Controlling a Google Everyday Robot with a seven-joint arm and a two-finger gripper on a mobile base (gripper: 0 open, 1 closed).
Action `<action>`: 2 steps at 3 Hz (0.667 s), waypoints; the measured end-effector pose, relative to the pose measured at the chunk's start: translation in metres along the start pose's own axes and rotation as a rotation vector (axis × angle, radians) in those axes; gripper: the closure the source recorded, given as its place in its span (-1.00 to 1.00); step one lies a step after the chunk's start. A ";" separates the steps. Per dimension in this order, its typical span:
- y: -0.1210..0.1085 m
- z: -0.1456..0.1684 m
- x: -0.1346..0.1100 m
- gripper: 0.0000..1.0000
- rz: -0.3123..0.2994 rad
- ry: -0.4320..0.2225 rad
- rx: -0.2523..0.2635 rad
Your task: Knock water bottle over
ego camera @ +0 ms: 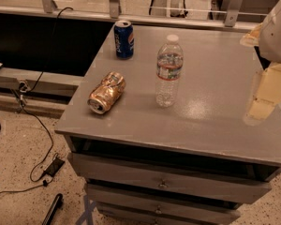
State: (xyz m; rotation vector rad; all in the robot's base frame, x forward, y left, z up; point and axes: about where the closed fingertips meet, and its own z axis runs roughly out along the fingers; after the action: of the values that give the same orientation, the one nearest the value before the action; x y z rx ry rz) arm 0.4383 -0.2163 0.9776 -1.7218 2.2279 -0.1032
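Note:
The water bottle [169, 71] stands upright near the middle of the grey cabinet top [215, 111]. It is clear ribbed plastic with a white cap and a red-and-white label band. My gripper [263, 97] hangs at the right edge of the view, over the right side of the top. It is well to the right of the bottle, apart from it, and holds nothing that I can see. The white arm body [277, 29] is above it.
A blue Pepsi can [124, 40] stands upright at the back left of the top. A crushed gold can [107, 92] lies on its side to the left of the bottle. Drawers [164, 184] are below the front edge. Cables [37, 125] lie on the floor at left.

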 end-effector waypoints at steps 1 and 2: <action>0.000 0.000 0.000 -1.00 0.000 0.000 0.000; -0.004 0.000 -0.002 -1.00 -0.017 0.016 0.011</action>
State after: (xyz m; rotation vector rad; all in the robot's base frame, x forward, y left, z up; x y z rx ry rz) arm 0.4430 -0.2155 0.9789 -1.7406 2.2206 -0.1329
